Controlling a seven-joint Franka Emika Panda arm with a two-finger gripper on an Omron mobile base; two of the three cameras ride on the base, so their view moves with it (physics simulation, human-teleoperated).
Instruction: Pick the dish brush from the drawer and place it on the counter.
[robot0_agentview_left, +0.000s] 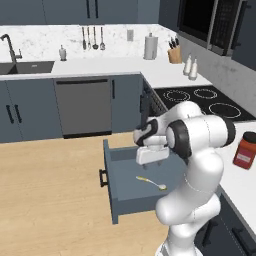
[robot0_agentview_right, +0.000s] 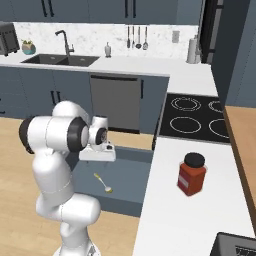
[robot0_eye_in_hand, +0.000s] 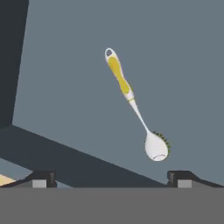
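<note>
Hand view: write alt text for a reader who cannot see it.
A dish brush lies flat on the blue-grey floor of the open drawer, yellow handle toward the upper left, white head with green bristles toward the lower right. The pincer hangs above it, its two dark fingertips spread wide at the bottom edge, holding nothing.

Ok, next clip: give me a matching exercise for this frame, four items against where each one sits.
Items:
1. dish brush
2. red jar
3. gripper
4. knife block

Places:
A. on the counter beside the cooktop
B. at the back of the counter, near the corner
C. lying flat on the floor of the open drawer
D. hanging above the drawer, fingers spread, holding nothing

Pairs: 1-C, 2-A, 3-D, 4-B
</note>
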